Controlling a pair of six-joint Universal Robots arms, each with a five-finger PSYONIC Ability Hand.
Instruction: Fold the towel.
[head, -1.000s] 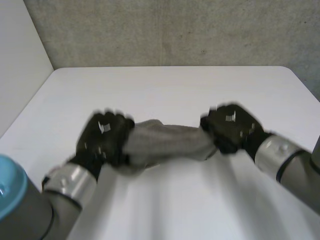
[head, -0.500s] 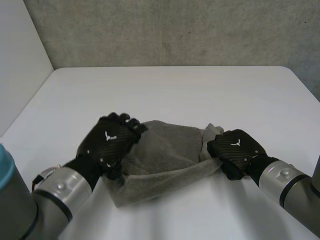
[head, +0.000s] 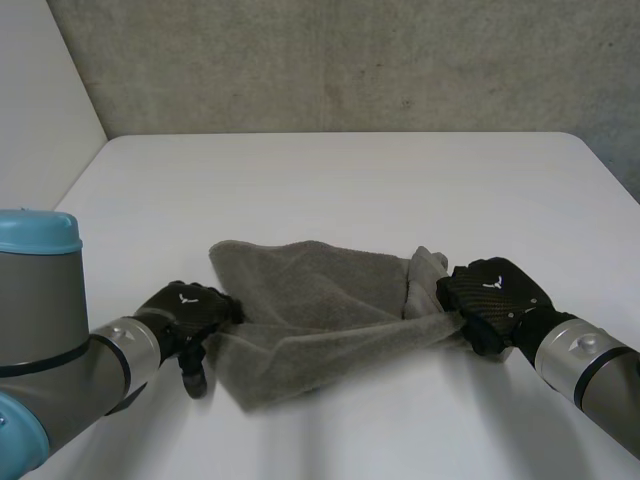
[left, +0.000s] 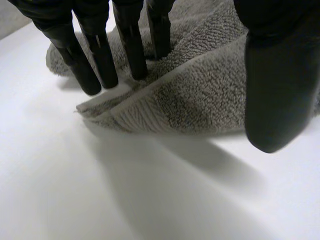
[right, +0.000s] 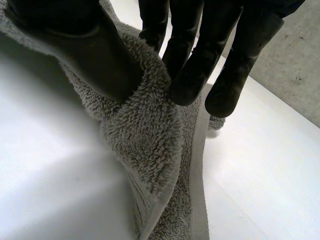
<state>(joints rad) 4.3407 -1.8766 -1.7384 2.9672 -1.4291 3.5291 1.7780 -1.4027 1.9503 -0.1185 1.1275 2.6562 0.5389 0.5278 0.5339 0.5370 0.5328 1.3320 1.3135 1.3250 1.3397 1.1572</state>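
At the towel (head: 310, 300) edge, right hand (head: 490, 298) pinches it.

We see a smooth white table (head: 330, 180) with a rounded far right corner. Along its far edge rises a rough grey concrete wall (head: 350, 60), speckled with small dark pits. A plain white panel (head: 35, 140) stands along the table's left edge and meets the wall at the far left corner.
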